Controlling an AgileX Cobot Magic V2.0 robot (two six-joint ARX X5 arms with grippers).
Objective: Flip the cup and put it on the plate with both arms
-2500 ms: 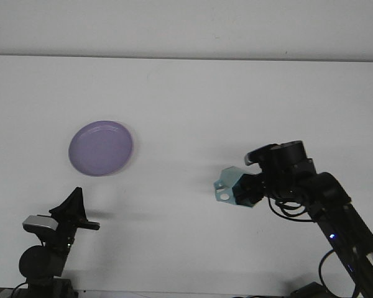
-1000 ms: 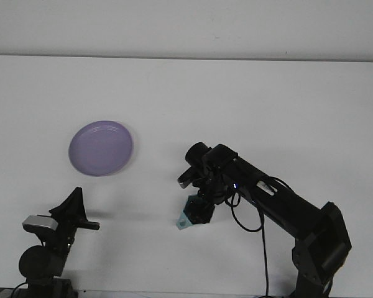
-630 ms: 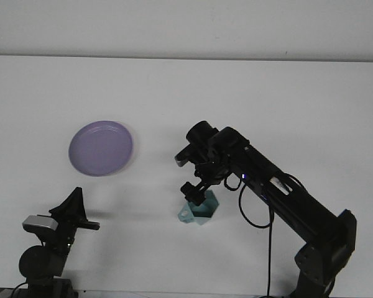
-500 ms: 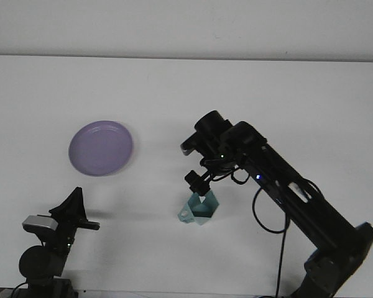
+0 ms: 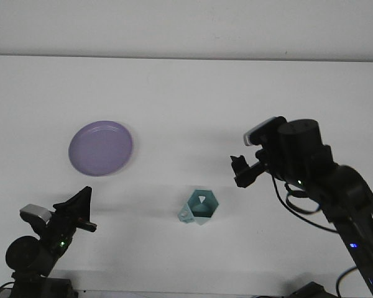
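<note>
— Where was the cup (image 5: 199,208)?
— Upright on the worktop (image 5: 186,93), mouth up, handle toward the left arm, well right of the plate (image 5: 101,148).
— Which pincer sat nearer?
— Right pincer (image 5: 241,172), lifted up-right of it, empty; fingers' gap I couldn't tell. Left pincer (image 5: 81,208) low, farther, cup to its right; also unclear.

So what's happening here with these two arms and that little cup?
Neither arm is holding anything right now. The teal cup stands upright on the white table, mouth up. The right gripper hangs empty, above and to the right of the cup. The left gripper sits low near the front edge. The purple plate, where the cup should end up, has nothing on it.
</note>
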